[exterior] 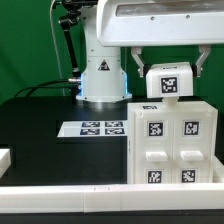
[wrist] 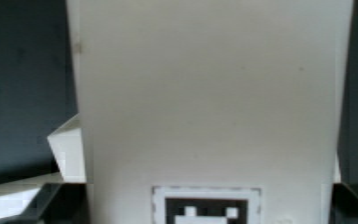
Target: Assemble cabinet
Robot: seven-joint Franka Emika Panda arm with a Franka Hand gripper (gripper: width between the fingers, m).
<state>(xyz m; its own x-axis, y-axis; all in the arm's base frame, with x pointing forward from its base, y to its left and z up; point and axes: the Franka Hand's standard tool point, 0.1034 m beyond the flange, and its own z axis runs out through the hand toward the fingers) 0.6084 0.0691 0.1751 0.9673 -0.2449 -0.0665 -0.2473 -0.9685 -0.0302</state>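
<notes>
The white cabinet body stands on the black table at the exterior view's right, its front showing two doors with two tags each. My gripper is right above it, shut on a white cabinet block with tags on its front and top; a finger shows on each side of the block. The block sits at the body's top edge, and I cannot tell whether it touches. In the wrist view the block fills the frame as a tall white face with a tag low down, between dark fingertips. My gripper is closed on it.
The marker board lies flat on the black table in front of the robot base. A white rim runs along the table's front edge. A small white part lies at the exterior view's left edge.
</notes>
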